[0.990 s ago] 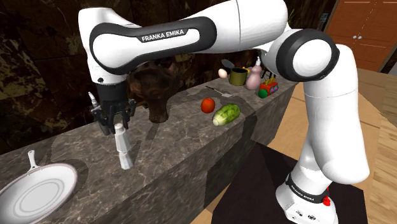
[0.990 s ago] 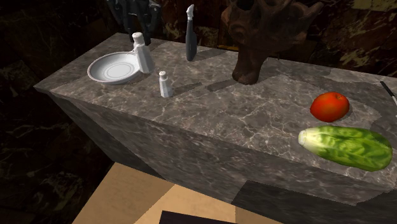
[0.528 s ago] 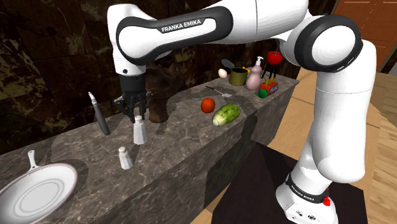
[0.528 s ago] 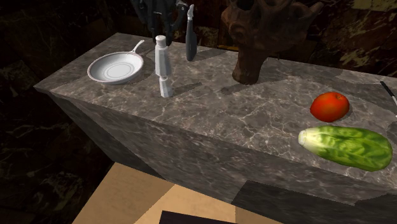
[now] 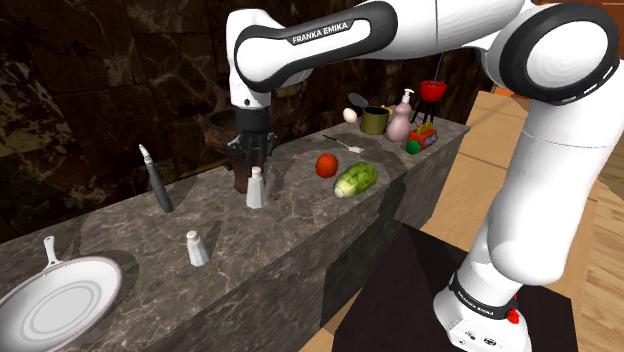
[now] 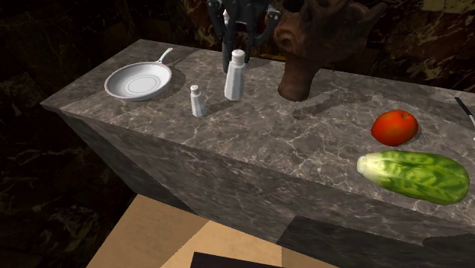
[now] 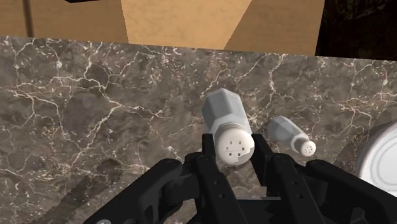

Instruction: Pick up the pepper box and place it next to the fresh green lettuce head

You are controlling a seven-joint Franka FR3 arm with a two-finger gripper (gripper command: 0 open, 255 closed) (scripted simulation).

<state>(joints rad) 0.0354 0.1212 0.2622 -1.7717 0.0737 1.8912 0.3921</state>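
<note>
Over the worktop (image 5: 290, 205) beside the brown vase (image 6: 303, 53), the claw (image 7: 234, 149) is clamped on the pepper box (image 5: 256, 188) cap, lettuce (image 5: 356, 179) well apart. That narrow top grip could slip, or it might clip the tomato (image 5: 326, 165).

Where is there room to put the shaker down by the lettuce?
Bare counter for the shaker lies between the brown carved ornament and the lettuce, beside the tomato. The far end beyond the lettuce is crowded with a mug, bottle and toy.

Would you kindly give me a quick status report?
Gripper shut on pepper shaker, upright. Lettuce farther along counter. Vase and tomato near the path.
</note>
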